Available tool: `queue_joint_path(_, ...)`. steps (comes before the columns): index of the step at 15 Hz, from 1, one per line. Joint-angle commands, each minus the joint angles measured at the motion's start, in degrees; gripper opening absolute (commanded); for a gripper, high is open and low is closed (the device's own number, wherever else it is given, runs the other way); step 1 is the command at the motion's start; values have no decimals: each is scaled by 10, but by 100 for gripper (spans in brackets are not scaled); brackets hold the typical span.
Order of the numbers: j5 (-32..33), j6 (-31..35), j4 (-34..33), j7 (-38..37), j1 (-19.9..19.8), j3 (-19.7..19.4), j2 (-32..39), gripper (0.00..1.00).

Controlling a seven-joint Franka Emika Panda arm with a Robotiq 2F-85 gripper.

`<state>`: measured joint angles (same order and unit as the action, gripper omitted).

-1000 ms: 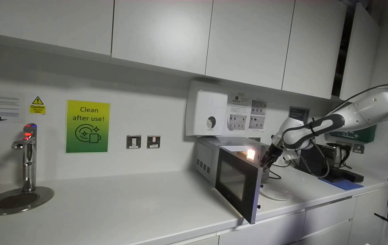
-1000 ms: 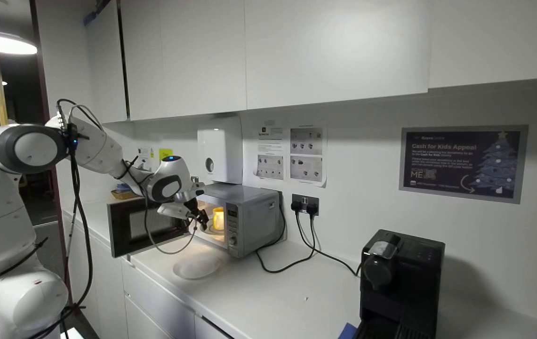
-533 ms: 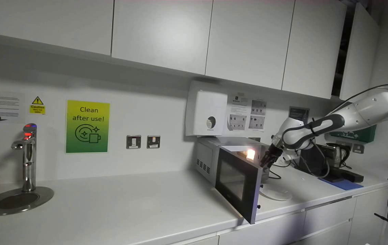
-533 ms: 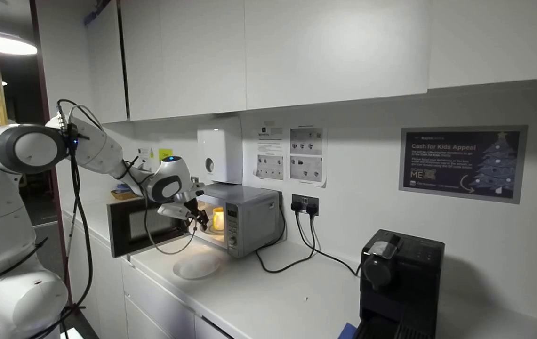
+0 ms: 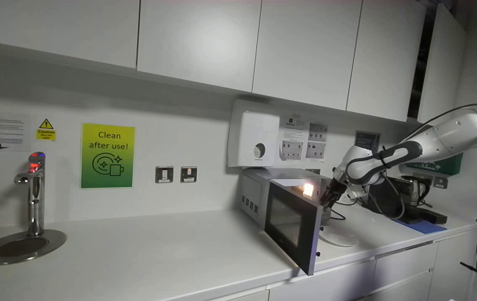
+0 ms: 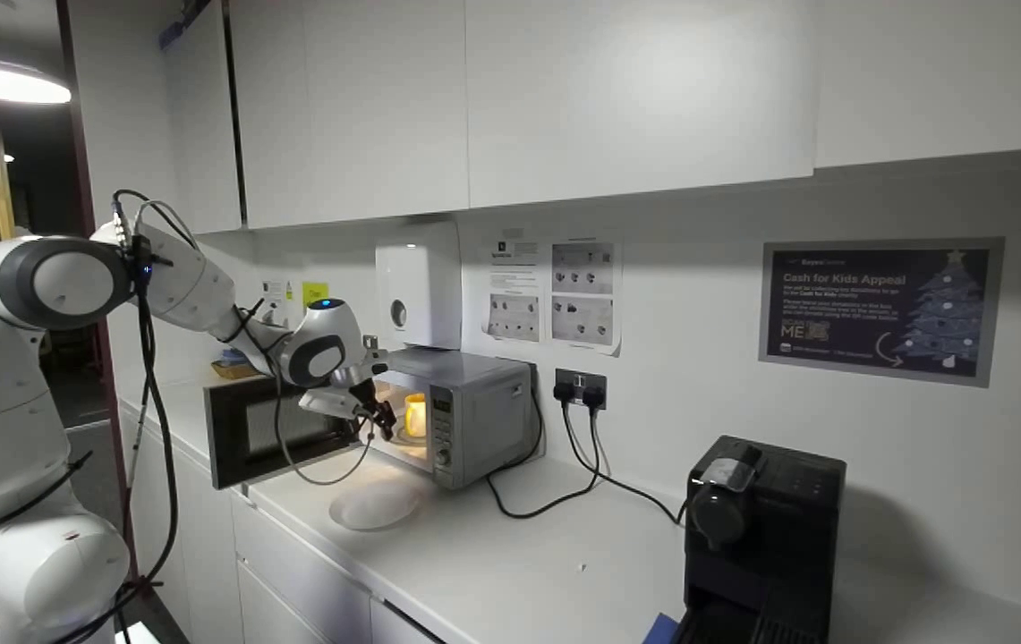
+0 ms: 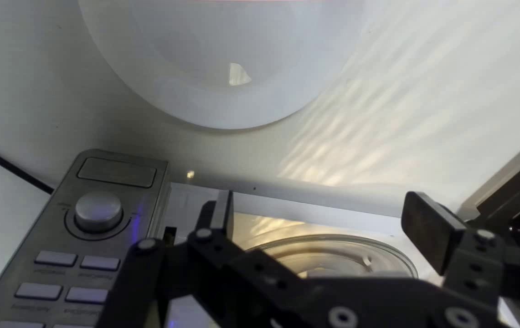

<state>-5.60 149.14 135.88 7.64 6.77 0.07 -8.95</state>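
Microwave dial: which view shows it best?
Wrist view: the dial is large and fully uncovered, next to rows of buttons. In an exterior view, the dial is tiny, low on the front of the microwave. In an exterior view facing the outside of the open door, it can't be made out.

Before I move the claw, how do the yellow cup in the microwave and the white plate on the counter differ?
The cup is yellow and lit; the plate is white. The cup is inside the open microwave; the plate lies outside on the counter. The cup is taller and narrower; the plate is wide and low. The claw grips neither.
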Motion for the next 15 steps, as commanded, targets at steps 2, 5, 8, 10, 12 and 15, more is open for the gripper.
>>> queue_joint_path(2, 18, 38, -18, -32, -7, 24, 51, 100)
queue_joint_path(5, 57, 84, -23, -99, -10, 39, 81, 100)
queue_joint_path(8, 161, 118, -35, -226, -8, 45, 107, 100)
queue_joint_path(10, 235, 123, -50, -315, 6, 38, 121, 100)
queue_joint_path(12, 305, 113, -68, -396, 16, 36, 133, 100)
queue_joint_path(15, 389, 111, -93, -489, 31, 35, 153, 100)
